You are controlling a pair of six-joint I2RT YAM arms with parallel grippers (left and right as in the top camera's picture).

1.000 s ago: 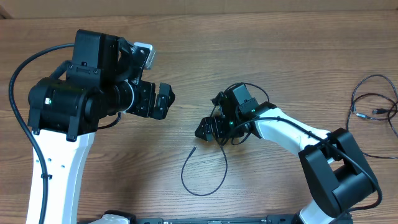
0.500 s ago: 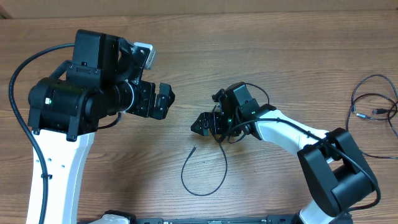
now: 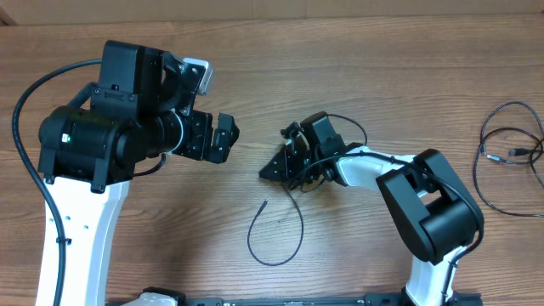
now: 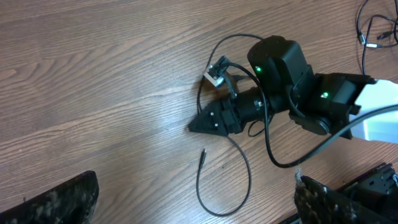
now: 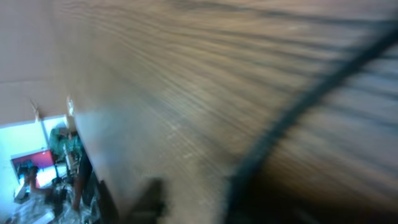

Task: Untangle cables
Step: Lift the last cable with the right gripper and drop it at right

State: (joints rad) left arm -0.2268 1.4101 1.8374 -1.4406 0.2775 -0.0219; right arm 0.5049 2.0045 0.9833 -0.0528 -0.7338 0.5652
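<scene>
Showing the wooden table (image 3: 382,51) from overhead, the main panel places the right gripper (image 3: 274,168) low over the middle of the table, about midway between the left and right edges. Its two fingers (image 4: 214,121) form a dark wedge that points toward the left edge, and the jaws are still closing. A looped cord (image 3: 250,238) lies flat on the wood just beside this wedge, on the side toward the near edge. One free end (image 4: 203,153) rests apart from the fingers. From there the cord curves round in an open loop, and its other end runs up beneath the base of the fingers. Whether the fingers actually pinch the cord cannot be told from any view.

The left gripper (image 3: 223,138) hangs above the table, toward the left edge and well apart from the cord. In the left wrist panel its fingers (image 4: 53,199) sit at the two lower corners of the view, spread wide and released, with nothing between them.

A separate cord bundle (image 3: 516,153), with small plug ends, lies near the right edge of the table, well apart from both grippers.

The right wrist panel is blurred. It shows wood grain and a dark streak close to the lens, with part of the room beyond the table at the lower left.
</scene>
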